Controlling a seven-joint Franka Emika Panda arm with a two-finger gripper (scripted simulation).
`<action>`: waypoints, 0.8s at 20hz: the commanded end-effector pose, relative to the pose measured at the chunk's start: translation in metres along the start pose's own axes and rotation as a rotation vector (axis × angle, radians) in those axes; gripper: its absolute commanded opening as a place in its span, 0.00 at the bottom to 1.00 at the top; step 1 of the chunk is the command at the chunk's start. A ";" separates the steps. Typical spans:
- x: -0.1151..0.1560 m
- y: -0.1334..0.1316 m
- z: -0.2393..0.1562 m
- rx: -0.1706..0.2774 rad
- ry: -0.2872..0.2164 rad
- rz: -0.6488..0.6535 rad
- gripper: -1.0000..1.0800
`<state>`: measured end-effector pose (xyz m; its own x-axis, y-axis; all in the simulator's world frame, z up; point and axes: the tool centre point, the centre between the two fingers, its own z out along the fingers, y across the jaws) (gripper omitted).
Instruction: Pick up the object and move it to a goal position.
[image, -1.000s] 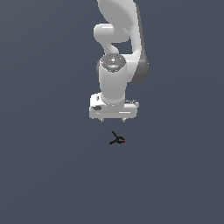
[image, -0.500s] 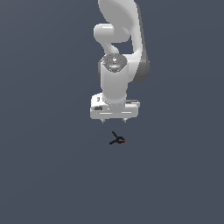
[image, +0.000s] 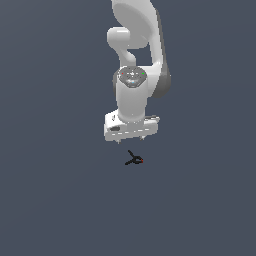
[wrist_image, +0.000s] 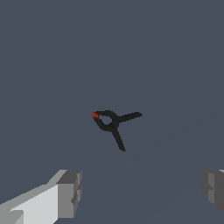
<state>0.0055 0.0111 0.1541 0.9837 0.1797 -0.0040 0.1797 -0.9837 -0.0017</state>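
Observation:
The object is a tiny black clamp (image: 134, 159) with two thin splayed prongs and a small red tip, lying flat on the dark grey floor. In the wrist view the clamp (wrist_image: 113, 126) lies in the middle, clear of both fingers. My gripper (image: 131, 140) hangs just above and slightly behind the clamp, pointing down. It is open and empty: in the wrist view its two grey fingertips (wrist_image: 70, 193) stand far apart at the picture's two sides, with my gripper (wrist_image: 142, 189) holding nothing between them.
The white arm (image: 136, 45) rises above the gripper. The plain dark grey floor (image: 60, 200) surrounds the clamp.
The gripper has shifted very slightly, staying above the clamp. The clamp has not moved.

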 end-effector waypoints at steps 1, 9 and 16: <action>0.001 0.000 0.005 -0.002 -0.001 -0.055 0.96; 0.007 -0.003 0.024 -0.009 -0.006 -0.286 0.96; 0.012 -0.005 0.041 -0.012 -0.008 -0.496 0.96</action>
<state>0.0153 0.0178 0.1172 0.8078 0.5893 -0.0132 0.5894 -0.8078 0.0059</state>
